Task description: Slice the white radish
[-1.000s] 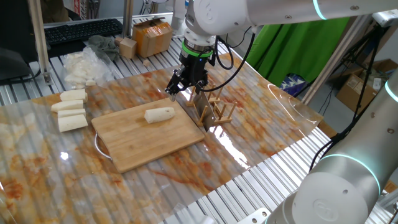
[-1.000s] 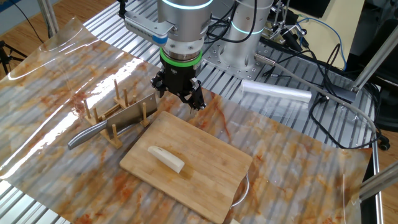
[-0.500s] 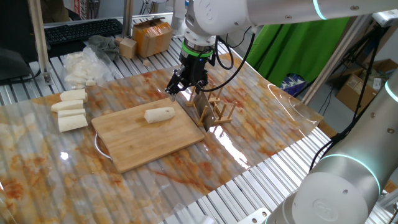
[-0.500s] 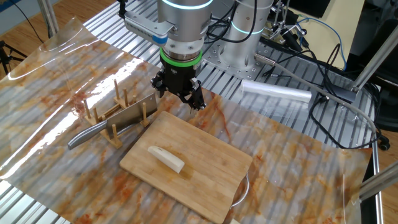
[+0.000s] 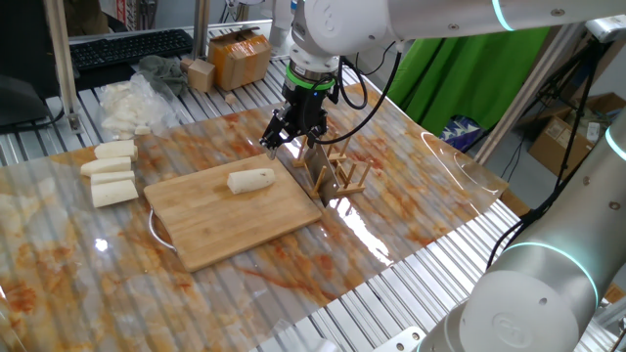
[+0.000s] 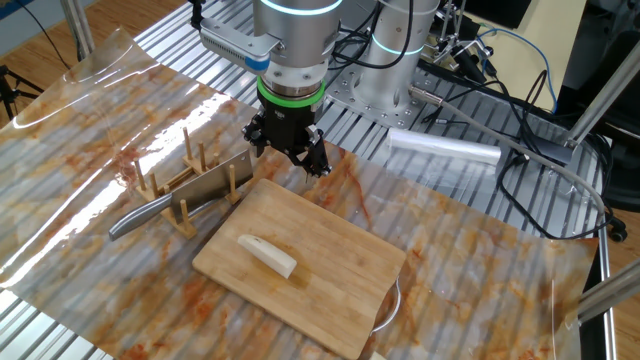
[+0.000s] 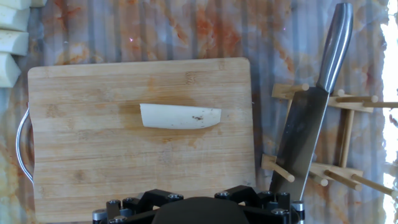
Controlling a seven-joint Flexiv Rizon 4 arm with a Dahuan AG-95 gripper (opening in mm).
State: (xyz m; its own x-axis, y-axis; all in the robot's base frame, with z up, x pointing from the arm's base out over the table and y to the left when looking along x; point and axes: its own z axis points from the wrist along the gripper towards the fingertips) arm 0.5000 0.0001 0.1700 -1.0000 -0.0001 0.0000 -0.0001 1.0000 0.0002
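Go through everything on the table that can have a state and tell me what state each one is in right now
white radish: a cut piece, lying flat on the cutting board.
cutting board: flat on the table, holding only the radish.
cleaver: resting in the wooden rack, not gripped.
wooden rack: on the table beside the board, holding the cleaver.
gripper: open, empty, hanging above the table at the board's edge.

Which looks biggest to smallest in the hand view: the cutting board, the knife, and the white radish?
1. cutting board
2. knife, standing in its wooden rack and so somewhat nearer the camera, though still clearly smaller than the board
3. white radish
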